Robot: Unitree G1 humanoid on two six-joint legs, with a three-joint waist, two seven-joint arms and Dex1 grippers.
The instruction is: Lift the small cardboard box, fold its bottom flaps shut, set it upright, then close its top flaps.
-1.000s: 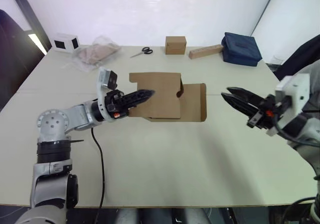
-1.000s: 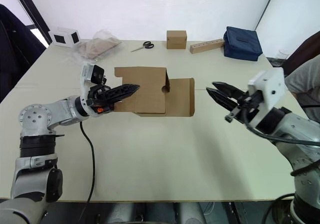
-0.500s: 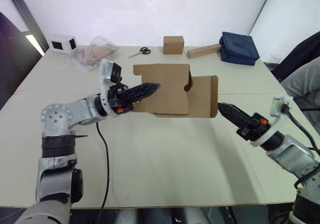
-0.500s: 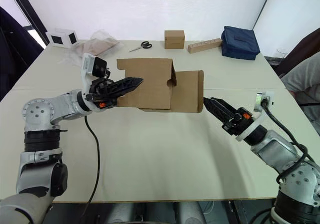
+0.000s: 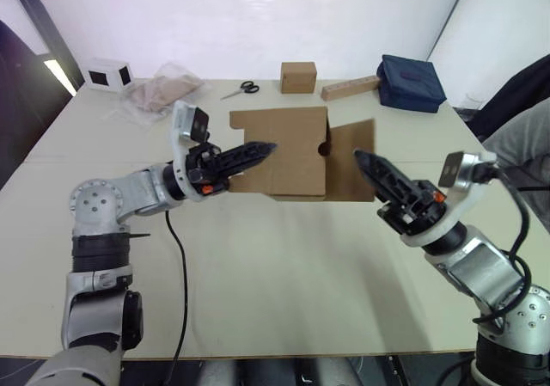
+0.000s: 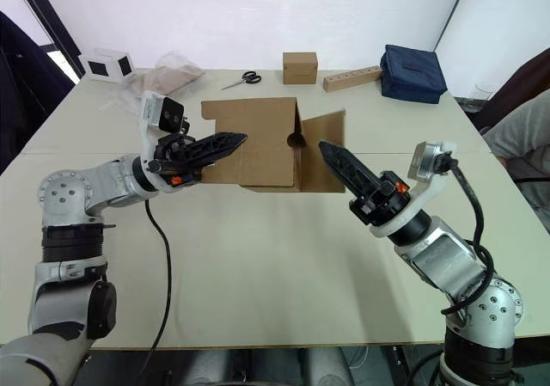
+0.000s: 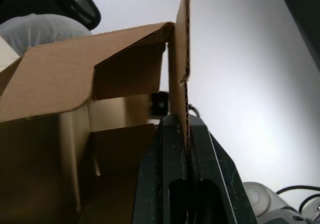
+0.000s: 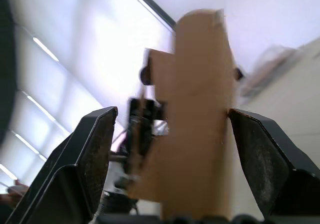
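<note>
Above the middle of the table point(image 5: 258, 274) I hold the small cardboard box point(image 5: 284, 150) clear of the surface, lying on its side. My left gripper point(image 5: 268, 148) is clamped on one of the box's cardboard walls (the wrist view shows the corrugated edge pinched between both fingers). My right gripper point(image 5: 363, 158) has its two fingers spread wide, with a brown flap point(image 5: 354, 162) of the box standing between them, one finger touching its edge. That flap angles off the box's right end, beside a notched edge. Near the table's far edge sit a smaller closed cube box point(image 5: 298, 77), a long tan block point(image 5: 352, 88), scissors point(image 5: 244, 88) and a dark blue bag point(image 5: 412, 82).
</note>
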